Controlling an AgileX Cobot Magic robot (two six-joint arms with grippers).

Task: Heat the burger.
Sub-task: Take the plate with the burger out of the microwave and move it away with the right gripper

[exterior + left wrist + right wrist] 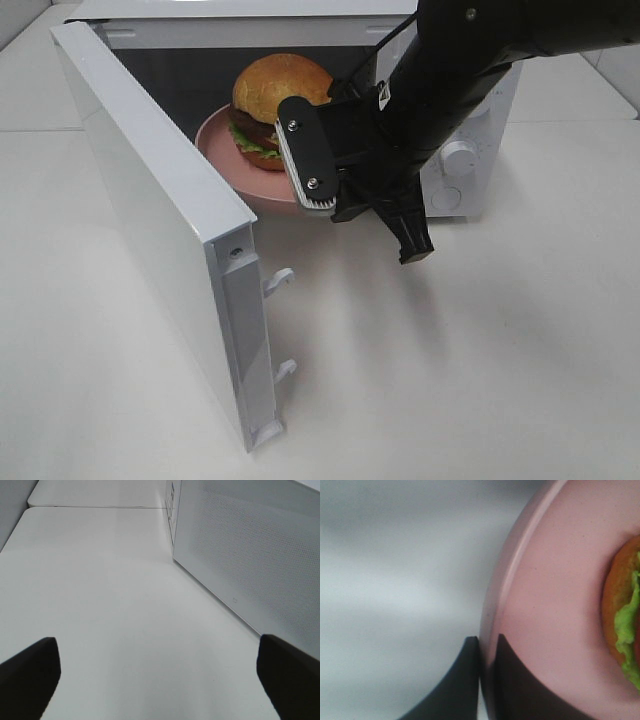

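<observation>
The burger [278, 105] sits on the pink plate [222, 145] at upper centre of the high view, and the plate lies partly inside the open microwave [470, 150], its near rim overhanging the cavity mouth. I judge the burger to be light, soft and loosely stacked: a domed bun over lettuce and a patty, likely to shift or topple if the plate tilts or stops abruptly. I would not grip it directly. The plate is the correct handling point, being stiff and probably smooth, so a pinch on its rim may slip under load.

Working left to right in the high view, the microwave door [150, 220] stands swung open at left, with two latch hooks on its near edge. The bench [480, 380] fills the lower frame.

In the left wrist view, the left fingers [30, 672] are spread wide, one dark tip at each lower corner of the frame. They hold nothing and hang over bare bench just beside the perforated outer face of the door.

At centre right of the high view, the right gripper [308, 195] meets the near rim of the plate. In the right wrist view, the right fingers [462, 680] are pressed almost together and pinch that rim, one above and one below. The burger's lettuce edge shows at the right margin of that frame, apart from the tips.

I judge that level, slow travel is required.
</observation>
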